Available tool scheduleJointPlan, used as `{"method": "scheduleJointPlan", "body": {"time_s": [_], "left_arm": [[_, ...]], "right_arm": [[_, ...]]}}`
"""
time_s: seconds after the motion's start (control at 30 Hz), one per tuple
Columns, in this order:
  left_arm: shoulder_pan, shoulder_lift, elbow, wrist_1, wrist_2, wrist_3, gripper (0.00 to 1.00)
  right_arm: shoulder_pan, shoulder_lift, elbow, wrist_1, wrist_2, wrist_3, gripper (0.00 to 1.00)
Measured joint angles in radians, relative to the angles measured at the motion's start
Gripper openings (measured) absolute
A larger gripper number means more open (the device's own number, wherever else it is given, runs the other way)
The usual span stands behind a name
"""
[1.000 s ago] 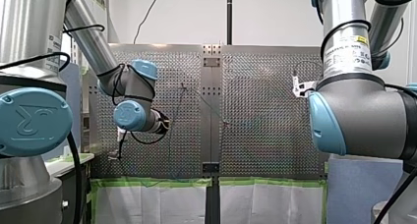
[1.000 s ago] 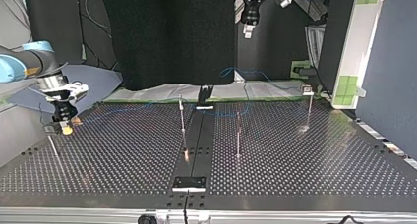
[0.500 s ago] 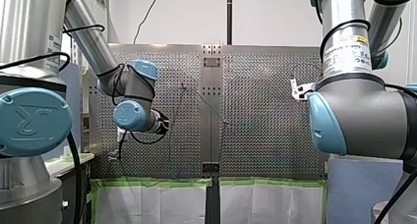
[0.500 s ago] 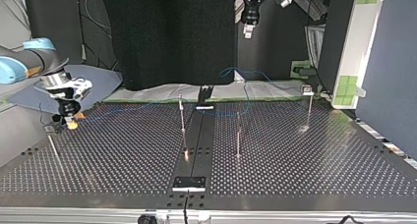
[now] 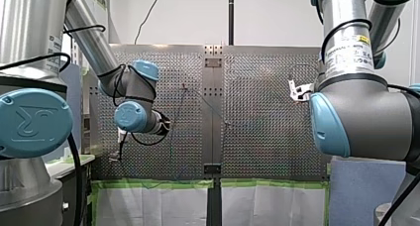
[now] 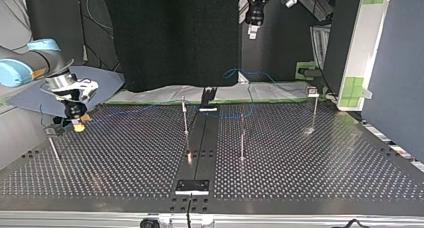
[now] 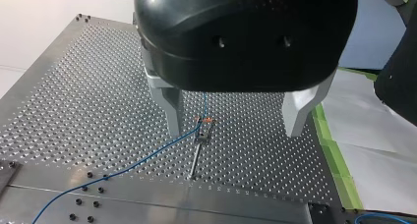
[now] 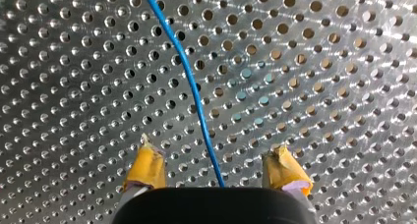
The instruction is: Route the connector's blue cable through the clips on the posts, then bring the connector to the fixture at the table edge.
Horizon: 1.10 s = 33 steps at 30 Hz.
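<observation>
Silver arms (image 5: 342, 3) with blue joint caps (image 5: 29, 122) and black cables (image 5: 75, 166).

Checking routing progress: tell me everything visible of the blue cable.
The blue cable is a thin, flexible-looking single strand. In the right wrist view it curves over the perforated table and passes between the yellow pads of my right arm's end effector, which is open, touching neither pad. In the left wrist view it crosses the table to the clip on a post. In the top view it loops slack by the table's far edge.
</observation>
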Motion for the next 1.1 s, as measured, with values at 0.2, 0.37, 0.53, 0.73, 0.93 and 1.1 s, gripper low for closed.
{"method": "scheduleJointPlan", "body": {"time_s": [0.2, 0.37, 0.53, 0.73, 0.93, 1.1], "left_arm": [[0.0, 0.0, 0.0, 0.0, -0.001, 0.004, 1.0], [-0.001, 0.0, -0.001, 0.0, -0.001, 0.004, 1.0], [-0.001, 0.0, -0.001, 0.0, -0.001, 0.004, 1.0], [0.0, 0.0, -0.001, 0.0, -0.003, 0.003, 1.0], [0.0, 0.0, -0.001, 0.0, -0.006, 0.003, 1.0], [0.003, 0.0, 0.0, 0.004, -0.008, -0.009, 1.0]], "right_arm": [[0.004, -0.01, 0.0, 0.015, 0.001, -0.007, 1.0], [0.007, -0.032, 0.017, 0.033, 0.003, -0.02, 1.0], [0.009, -0.059, 0.046, 0.035, 0.004, -0.024, 1.0], [0.015, -0.065, 0.063, 0.031, 0.005, -0.026, 1.0], [0.035, -0.067, 0.077, 0.031, 0.008, -0.034, 1.0], [0.072, -0.069, 0.101, 0.026, 0.033, -0.034, 1.0]]}}
